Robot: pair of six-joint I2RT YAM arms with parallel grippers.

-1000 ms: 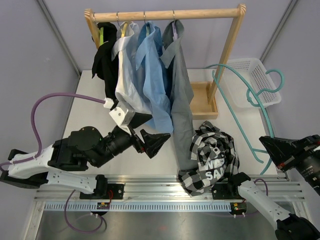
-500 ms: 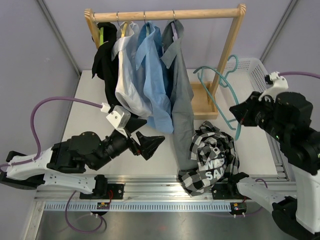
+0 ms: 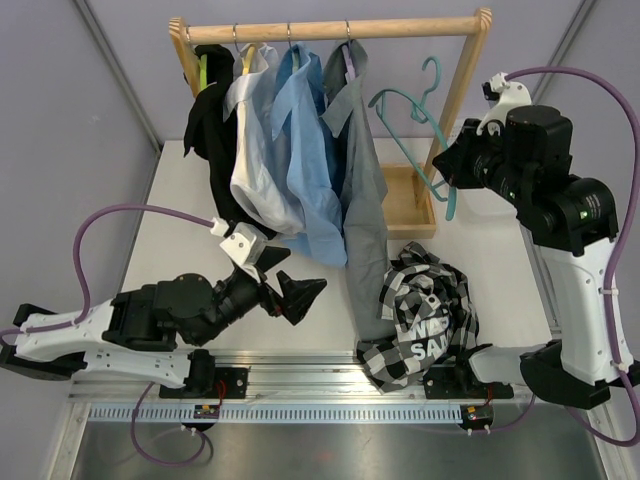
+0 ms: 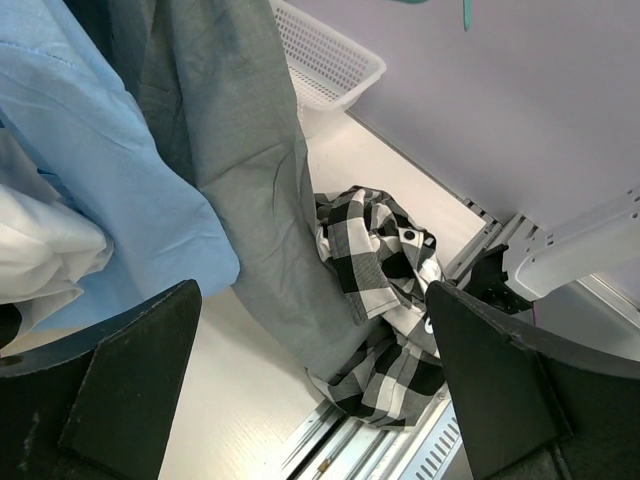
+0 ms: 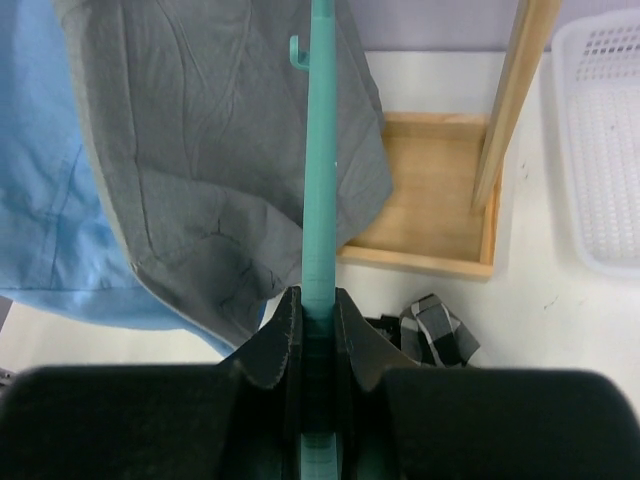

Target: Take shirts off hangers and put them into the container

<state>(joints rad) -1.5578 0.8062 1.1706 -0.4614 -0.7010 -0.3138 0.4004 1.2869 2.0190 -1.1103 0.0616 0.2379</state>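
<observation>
Left gripper (image 3: 292,283), fingers apart and empty, sits well above the table. The checked shirt (image 3: 420,315) lies heaped on the table (image 3: 190,205) to its right, long axis near-to-far. Right gripper (image 3: 455,165) clamps the teal hanger (image 3: 405,110) beside the rail (image 3: 400,25). Basket (image 5: 600,150) is at far right.

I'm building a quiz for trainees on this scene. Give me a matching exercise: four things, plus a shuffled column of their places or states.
1 checked shirt
2 teal hanger
3 grey shirt
4 left pincer

A hanging from the wooden rail
B open, empty
C crumpled on the table
D clamped in the right pincer

Pairs: 1-C, 2-D, 3-A, 4-B
</observation>
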